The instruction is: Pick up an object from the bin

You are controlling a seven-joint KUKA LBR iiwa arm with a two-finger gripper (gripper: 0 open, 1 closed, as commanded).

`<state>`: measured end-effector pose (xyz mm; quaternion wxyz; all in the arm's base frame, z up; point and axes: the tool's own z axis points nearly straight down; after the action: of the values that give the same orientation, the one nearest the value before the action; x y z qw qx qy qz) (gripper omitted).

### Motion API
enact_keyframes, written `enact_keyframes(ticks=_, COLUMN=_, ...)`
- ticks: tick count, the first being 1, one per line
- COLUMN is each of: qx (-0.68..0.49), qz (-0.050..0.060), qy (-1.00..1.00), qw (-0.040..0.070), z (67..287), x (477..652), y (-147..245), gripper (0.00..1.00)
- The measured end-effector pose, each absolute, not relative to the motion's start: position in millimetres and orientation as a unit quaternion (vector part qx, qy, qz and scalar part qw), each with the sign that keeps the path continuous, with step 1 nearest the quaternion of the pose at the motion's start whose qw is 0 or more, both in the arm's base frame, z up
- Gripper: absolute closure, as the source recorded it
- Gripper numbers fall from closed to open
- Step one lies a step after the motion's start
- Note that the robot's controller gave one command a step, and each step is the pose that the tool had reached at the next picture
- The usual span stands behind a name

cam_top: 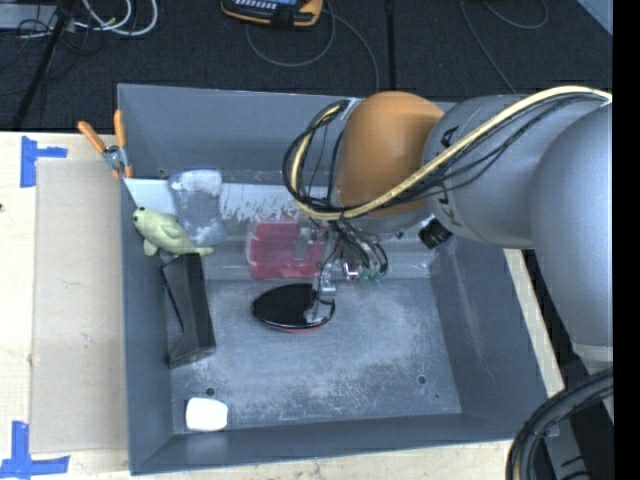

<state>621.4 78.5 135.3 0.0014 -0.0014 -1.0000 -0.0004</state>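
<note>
The jaws are lowered to the right edge of a black oval disc [287, 306] lying in the middle of the bin [380, 368], just in front of a pink box [280, 250]. Whether they are spread or pinching cannot be told. The disc lies flat, so the lift is judged not yet done.

Arm [530, 168] cut off at frame's right edge; hides bin's [380, 363] upper-right corner. Gripper [322, 306] covers right rim of black disc [283, 308], mid-frame, & pink box's [272, 250] right end.
</note>
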Motion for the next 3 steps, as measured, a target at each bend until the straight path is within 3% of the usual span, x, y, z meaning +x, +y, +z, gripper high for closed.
enact_keyframes(ticks=1, qx=-0.001, qz=0.0, qy=-1.0, qw=0.001, z=135, x=621.4, y=79, gripper=0.0)
enact_keyframes(ticks=2, qx=0.002, qz=-0.001, qy=-1.0, qw=0.001, z=89, x=597.9, y=76, gripper=0.0)
enact_keyframes(ticks=3, qx=-0.036, qz=0.002, qy=-0.999, qw=0.011, z=68, x=602.6, y=105, gripper=1.0)
